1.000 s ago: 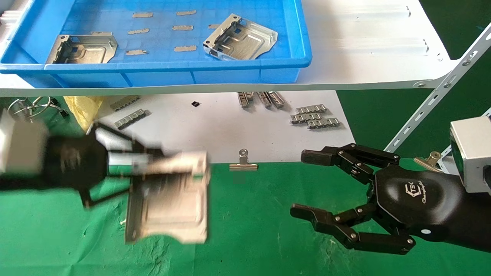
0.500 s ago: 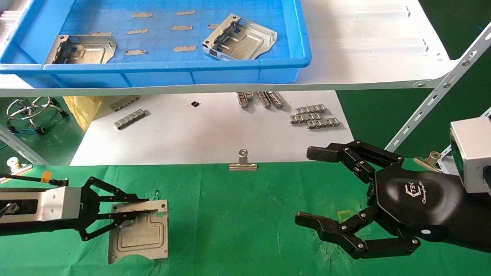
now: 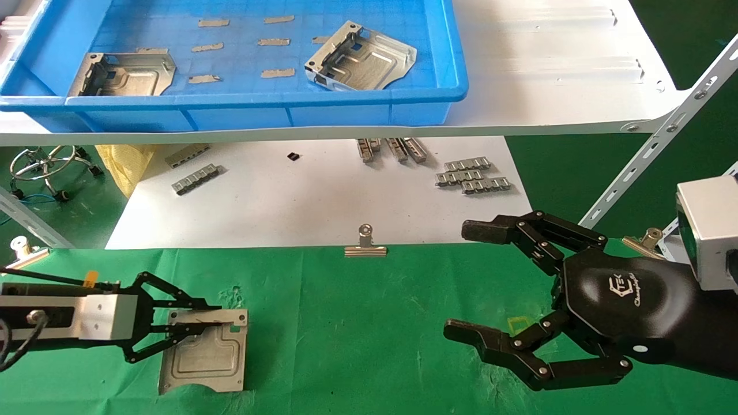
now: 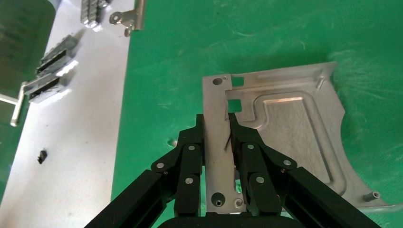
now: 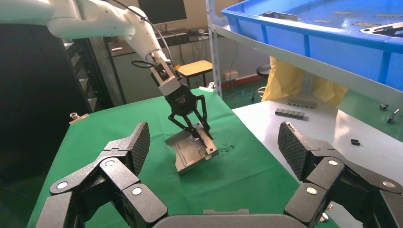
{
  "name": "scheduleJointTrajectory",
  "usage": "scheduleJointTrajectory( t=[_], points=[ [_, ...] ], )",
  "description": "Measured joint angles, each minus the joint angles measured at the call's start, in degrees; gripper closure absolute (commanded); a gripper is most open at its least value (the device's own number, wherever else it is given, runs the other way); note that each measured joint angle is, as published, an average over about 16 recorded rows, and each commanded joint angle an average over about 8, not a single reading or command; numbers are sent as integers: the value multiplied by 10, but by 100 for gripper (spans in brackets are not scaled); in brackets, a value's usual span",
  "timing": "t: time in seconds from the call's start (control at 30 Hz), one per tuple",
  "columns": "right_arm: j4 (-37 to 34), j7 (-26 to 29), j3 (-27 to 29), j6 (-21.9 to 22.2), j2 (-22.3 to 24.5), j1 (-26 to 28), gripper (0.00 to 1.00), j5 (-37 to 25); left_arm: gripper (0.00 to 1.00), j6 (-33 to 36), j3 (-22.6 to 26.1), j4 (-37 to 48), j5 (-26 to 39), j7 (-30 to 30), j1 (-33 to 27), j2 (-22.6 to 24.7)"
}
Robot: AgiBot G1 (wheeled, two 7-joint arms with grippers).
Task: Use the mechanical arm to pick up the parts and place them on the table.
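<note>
My left gripper [image 3: 216, 316] is shut on the bent-up edge of a silver bracket plate [image 3: 207, 357] at the near left of the green-cloth table [image 3: 375, 323]. In the left wrist view the black fingers [image 4: 190, 156] clamp the plate's [image 4: 290, 128] upright flange. The right wrist view shows the plate [image 5: 190, 152] slightly tilted, low at the cloth. Two more plates [image 3: 124, 72] [image 3: 360, 57] lie in the blue tray [image 3: 259, 104]. My right gripper [image 3: 466, 281], the black multi-fingered hand, is open and empty over the table's right side.
A white board [image 3: 323, 202] behind the cloth holds grey ribbed strips [image 3: 473, 173]. A silver binder clip [image 3: 365, 245] sits at the cloth's far edge. The tray stands on a white shelf [image 3: 548, 69] with a slanted perforated strut [image 3: 663, 138] at right.
My left gripper has carried the plate down and leftward from mid-air to the cloth at the near left. The right hand has shifted only slightly.
</note>
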Motion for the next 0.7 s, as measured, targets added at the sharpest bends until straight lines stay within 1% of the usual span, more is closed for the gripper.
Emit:
scheduleJointTrajectory(
  t=[0.2,0.33,0.53,0.7],
  points=[
    [0,0,0,0,0,0,0,0,0,1,2,28,2,15,-9,12],
    [0,0,0,0,0,0,0,0,0,6,-2,43,-10,3,-8,17],
    [0,0,0,0,0,0,0,0,0,17,-14,53,-43,-51,10,20],
    [0,0,0,0,0,0,0,0,0,23,-27,57,-79,-118,37,22]
  ],
)
